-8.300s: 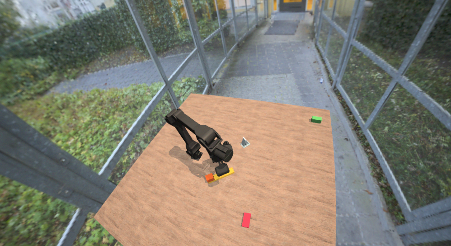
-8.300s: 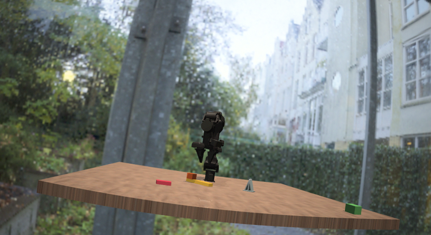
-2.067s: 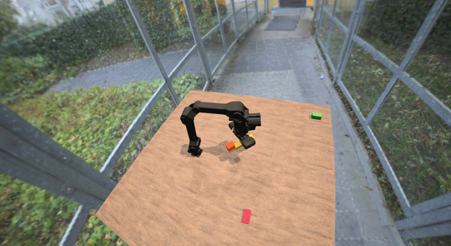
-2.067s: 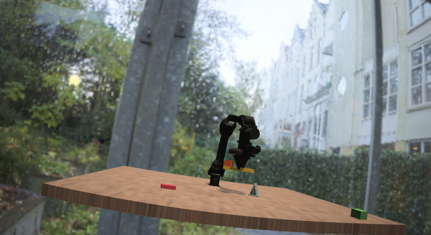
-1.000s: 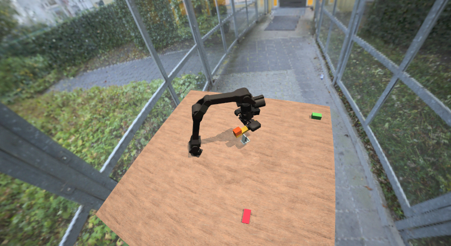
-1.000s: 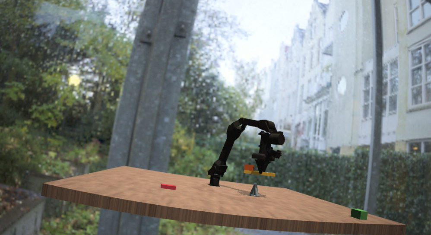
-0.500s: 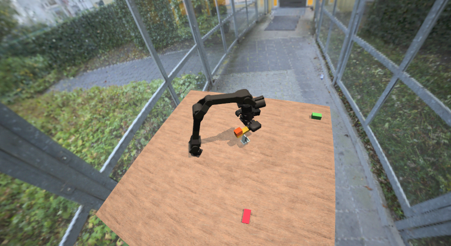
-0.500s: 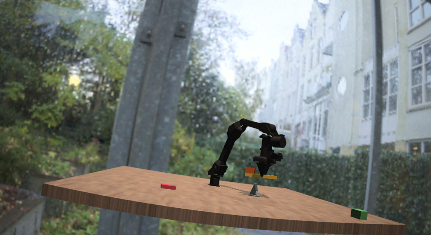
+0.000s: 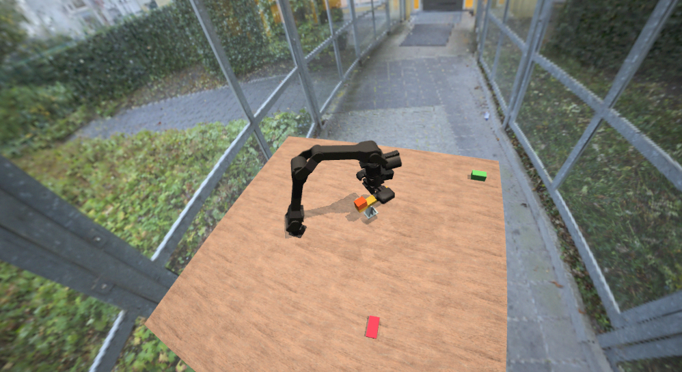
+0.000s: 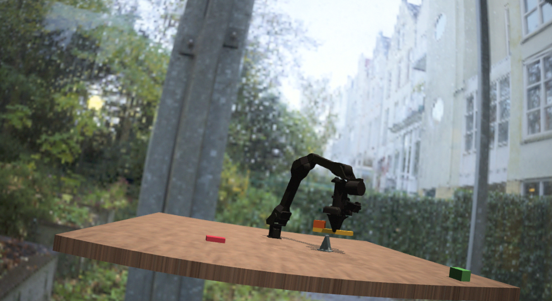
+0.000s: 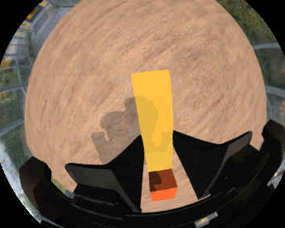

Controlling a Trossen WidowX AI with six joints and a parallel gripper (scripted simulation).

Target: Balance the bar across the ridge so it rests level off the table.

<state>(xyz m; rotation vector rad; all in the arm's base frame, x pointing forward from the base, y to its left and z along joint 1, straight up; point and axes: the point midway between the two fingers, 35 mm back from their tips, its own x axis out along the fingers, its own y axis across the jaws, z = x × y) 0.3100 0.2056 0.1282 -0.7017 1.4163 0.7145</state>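
Clamped with fingers [image 9: 385, 194] [image 10: 335, 224] on yellow bar [image 9: 371, 200] [image 10: 343, 233] [image 11: 154, 106] between its ends | held off desk [image 9: 429, 264] [image 10: 232, 256], roughly level | loaded with orange block [image 9: 360, 203] [image 10: 318, 224] [image 11: 163, 195] at one end, beside fingers | poised over ridge [image 9: 370, 212] [image 10: 326, 244], below fingers; cannot tell whether touching

One yellow bar [image 9: 372, 200] [image 10: 339, 232] [image 11: 154, 110], one orange block [image 9: 360, 203] [image 10: 318, 224] [image 11: 163, 185], apparently one grey ridge [image 9: 370, 212] [image 10: 326, 244], two loose blocks
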